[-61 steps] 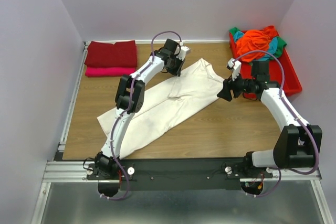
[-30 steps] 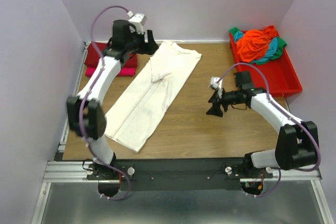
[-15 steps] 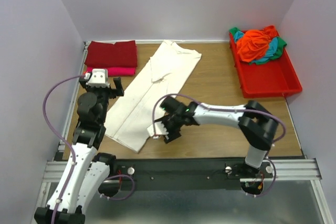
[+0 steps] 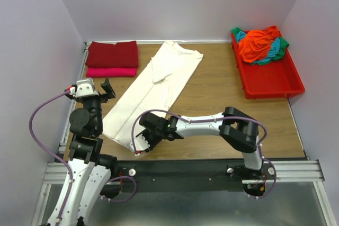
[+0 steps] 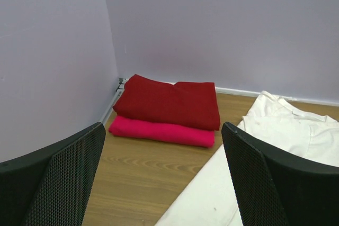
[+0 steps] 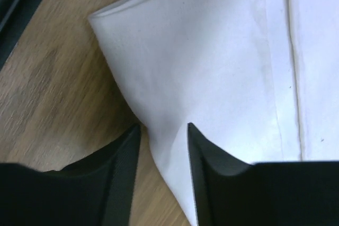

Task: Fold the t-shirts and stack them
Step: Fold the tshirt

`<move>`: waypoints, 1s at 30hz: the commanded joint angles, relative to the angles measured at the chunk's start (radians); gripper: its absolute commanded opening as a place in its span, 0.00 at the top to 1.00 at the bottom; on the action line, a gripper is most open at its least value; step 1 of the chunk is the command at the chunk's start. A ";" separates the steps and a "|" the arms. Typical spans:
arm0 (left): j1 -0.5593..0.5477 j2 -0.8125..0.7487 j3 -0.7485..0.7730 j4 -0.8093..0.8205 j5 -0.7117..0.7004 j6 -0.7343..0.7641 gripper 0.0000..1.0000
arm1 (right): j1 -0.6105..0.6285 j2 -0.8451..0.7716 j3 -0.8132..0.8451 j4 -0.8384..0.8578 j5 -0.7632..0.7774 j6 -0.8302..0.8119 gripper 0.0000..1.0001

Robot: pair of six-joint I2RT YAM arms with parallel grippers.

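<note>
From above, the cream shirt (image 4: 153,91) lies on the table (image 4: 212,88) as one long strip, and the right gripper (image 4: 142,144) sits at its near end, on the hem corner nearest the arm bases. From that gripper the whole length of the shirt runs away toward the far wall, slanting to its right, with the collar at the far end. The left gripper (image 4: 101,90) hangs raised just beside the strip's left long edge, but it is the farther one from the other hem corner. Ahead of it are the folded dark red shirt (image 4: 112,54) and pink shirt (image 4: 111,71). The loose heap of shirts (image 4: 259,43) sits in the tray (image 4: 273,86), well apart from both grippers. In the left wrist view the left gripper (image 5: 163,130) has its jaws spread wide with nothing between them. The dark red shirt (image 5: 169,101) rests on the pink shirt (image 5: 159,132) straight ahead, and the cream shirt (image 5: 286,130) lies off to its right. In the right wrist view the right gripper (image 6: 163,128) stands about half closed astride the hem corner of the cream shirt (image 6: 212,62). A ridge of cloth fills the gap, but I cannot tell whether the jaws actually pinch it. A fold along the long axis would likely carry this hem toward the collar.
</note>
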 commanded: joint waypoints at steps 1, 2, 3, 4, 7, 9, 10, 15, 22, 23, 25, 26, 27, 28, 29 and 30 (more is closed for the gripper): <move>0.003 -0.014 -0.003 0.027 -0.027 -0.001 0.02 | 0.001 0.055 -0.019 -0.008 0.066 -0.003 0.55; 0.003 -0.017 -0.004 0.029 -0.024 -0.001 0.02 | 0.001 0.058 -0.027 -0.008 0.074 -0.006 0.58; 0.004 -0.018 -0.004 0.032 -0.017 -0.001 0.02 | 0.001 0.067 -0.030 -0.008 0.083 -0.007 0.63; 0.003 -0.020 -0.006 0.033 -0.014 0.000 0.02 | 0.001 0.074 -0.032 -0.006 0.089 -0.009 0.66; 0.003 -0.024 -0.007 0.035 -0.007 0.000 0.02 | 0.001 0.071 -0.068 -0.010 0.096 -0.038 0.86; 0.003 -0.029 -0.007 0.033 -0.002 0.000 0.02 | 0.001 0.049 -0.125 -0.008 0.090 -0.055 0.99; 0.003 -0.030 -0.007 0.035 -0.001 0.000 0.02 | 0.001 0.016 -0.150 -0.013 0.094 -0.067 0.99; 0.004 -0.030 -0.013 0.049 0.035 0.002 0.02 | -0.024 -0.122 -0.312 -0.066 0.126 -0.127 0.99; 0.001 -0.001 -0.012 0.063 0.173 -0.004 0.02 | -0.162 -0.392 -0.510 -0.314 0.136 -0.257 0.99; 0.001 0.002 -0.013 0.066 0.193 -0.006 0.02 | -0.179 -0.419 -0.521 -0.347 0.139 -0.271 0.99; 0.001 0.025 -0.017 0.084 0.281 -0.015 0.02 | -0.225 -0.489 -0.529 -0.434 0.154 -0.280 0.98; 0.003 0.038 -0.014 0.093 0.312 -0.019 0.02 | -0.242 -0.505 -0.527 -0.460 0.154 -0.280 0.98; 0.001 0.074 -0.010 0.095 0.344 -0.026 0.02 | -0.258 -0.521 -0.527 -0.479 0.151 -0.282 0.97; 0.003 0.095 0.000 0.098 0.407 -0.044 0.02 | -0.292 -0.555 -0.538 -0.505 0.140 -0.288 0.96; 0.003 0.117 0.009 0.096 0.430 -0.052 0.02 | -0.306 -0.570 -0.549 -0.511 0.136 -0.305 0.94; 0.001 0.161 0.026 0.090 0.475 -0.062 0.02 | -0.315 -0.587 -0.562 -0.511 0.139 -0.308 0.92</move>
